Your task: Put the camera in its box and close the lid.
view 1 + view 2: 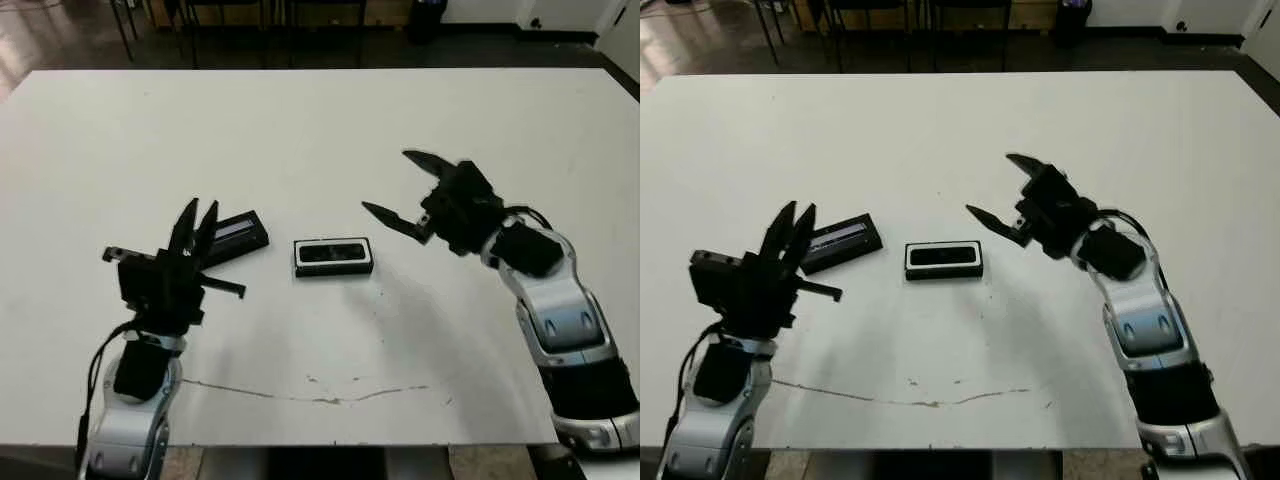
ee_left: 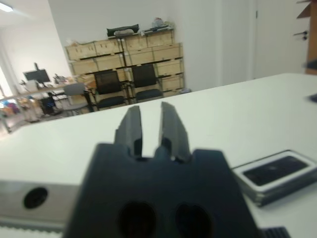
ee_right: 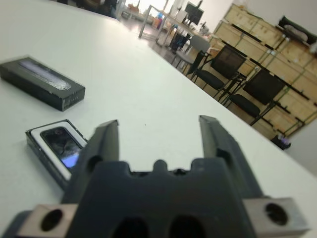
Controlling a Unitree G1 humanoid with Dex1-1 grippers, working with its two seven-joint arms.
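- Seen from the head camera, the right arm reaches in from the near right corner of the white worktop (image 1: 320, 120), forearm angled toward the middle, its right pincer (image 1: 404, 188) released, the two black fingers spread wide and holding nothing.
- Opposite, the left arm rises from the near left edge, its left pincer (image 1: 197, 225) pointing away from the robot with fingers drawn nearly together, only a narrow gap between them, gripping nothing.
- Between the two pincers, near the centre of the worktop, sits the box (image 1: 334, 256), a shallow black-walled tray with a white lining.
- Inside it the camera (image 1: 334, 253) lies flat, a slim black bar running lengthwise along the tray.
- The box lies near the right pincer, toward the robot's left of its fingertips, not touching them.
- The lid (image 1: 236, 235), a flat black cover with a pale strip facing up, rests on the worktop to the box's left, apart from it, slightly skewed.
- The left pincer's fingertips hover just beside the lid's near left end, not touching it.
- A thin crack-like line (image 1: 320, 393) marks the worktop near the front edge.
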